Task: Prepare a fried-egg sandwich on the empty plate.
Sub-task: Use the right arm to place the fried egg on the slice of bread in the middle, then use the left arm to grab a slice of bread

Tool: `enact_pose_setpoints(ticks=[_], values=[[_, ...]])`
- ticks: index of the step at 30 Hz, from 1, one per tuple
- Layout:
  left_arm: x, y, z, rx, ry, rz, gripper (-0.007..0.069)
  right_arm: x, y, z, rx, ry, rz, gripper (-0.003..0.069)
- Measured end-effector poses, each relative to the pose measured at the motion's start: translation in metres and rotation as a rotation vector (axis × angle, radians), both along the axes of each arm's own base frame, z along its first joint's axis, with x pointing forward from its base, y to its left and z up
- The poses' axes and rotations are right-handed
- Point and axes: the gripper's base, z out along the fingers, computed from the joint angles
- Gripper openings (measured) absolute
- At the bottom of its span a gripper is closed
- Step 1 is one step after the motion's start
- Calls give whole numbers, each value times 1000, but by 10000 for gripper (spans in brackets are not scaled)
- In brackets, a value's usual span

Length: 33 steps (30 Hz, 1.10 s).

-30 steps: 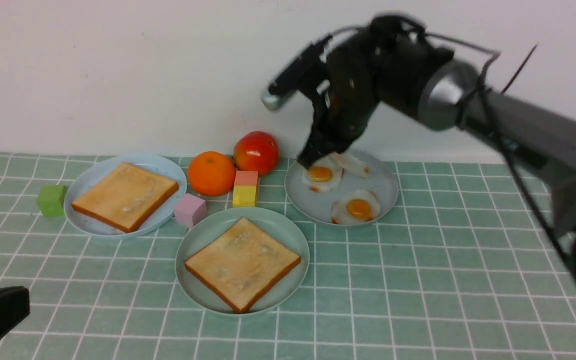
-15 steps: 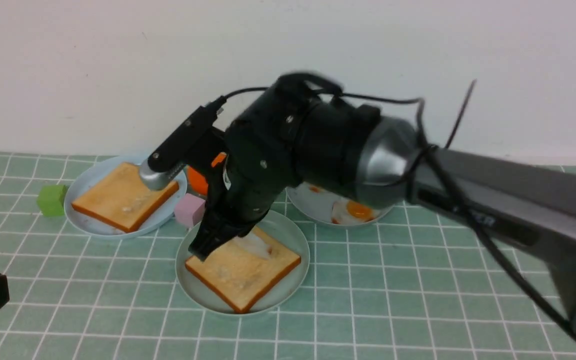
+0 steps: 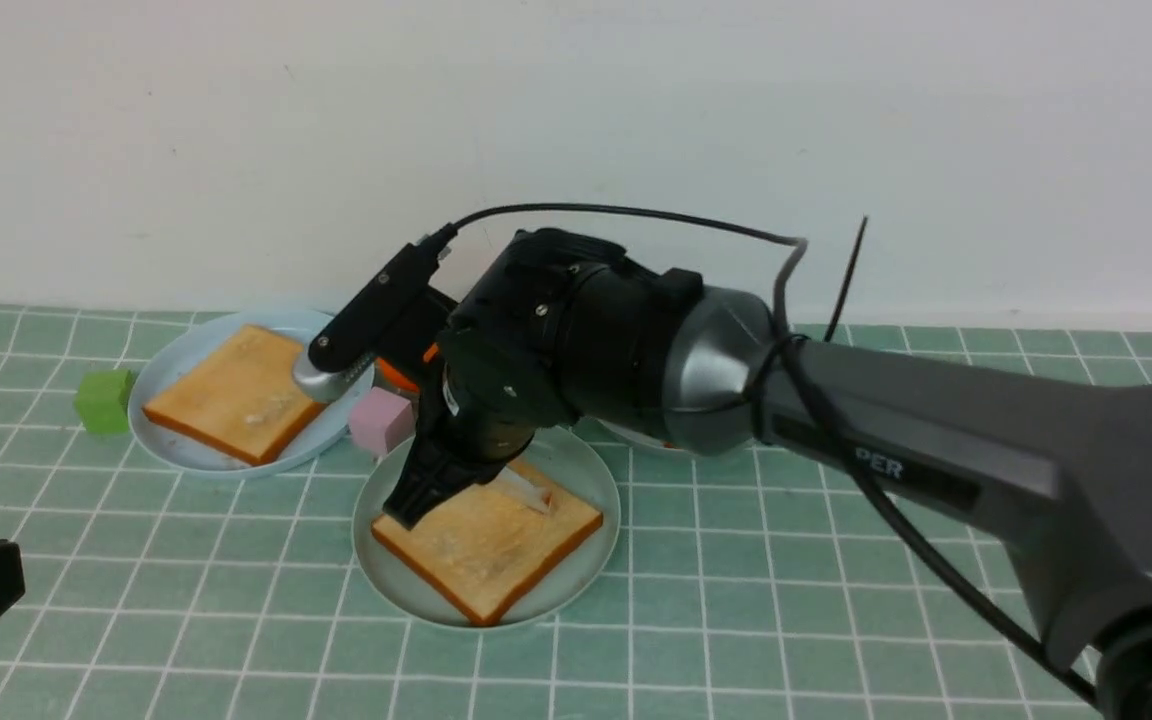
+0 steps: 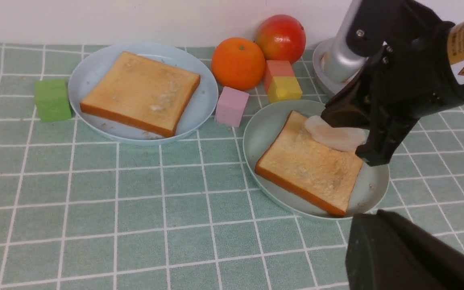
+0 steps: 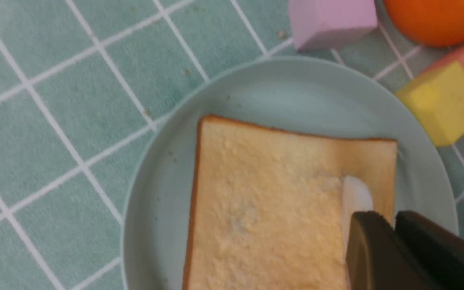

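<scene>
My right gripper is shut on the white edge of a fried egg, and its yolk is hidden. It holds the egg just over the far side of a golden toast slice lying on the mint-green plate. The right wrist view shows the dark fingertips close above that toast, with a strip of egg white between them. A second toast slice lies on the pale blue plate. My left gripper is shut and holds nothing, high above the table at the front left.
The grey plate is almost hidden behind my right arm. An orange, a red fruit, a pink cube and a pink-and-yellow block stack sit behind the plates. A green cube lies at the far left.
My right arm swung from the grey plate at the back right to the mint-green plate, carrying the egg down to the toast. The left gripper has barely moved.
</scene>
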Motion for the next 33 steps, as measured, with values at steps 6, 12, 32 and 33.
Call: enact_pose_setpoints(ticks=[6,12,32,33], values=[[0,0,0,-2,1,0,-12,0,1,-1,49,20,-50,174],[0,0,0,-3,3,-1,-5,-13,7,0,59,90,-59,463],[70,-64,-7,219,262,-69,-13,-110,-98,174,-8,35,-120,76],[72,-65,-7,225,267,-68,-13,-113,-102,175,-4,36,-121,68]])
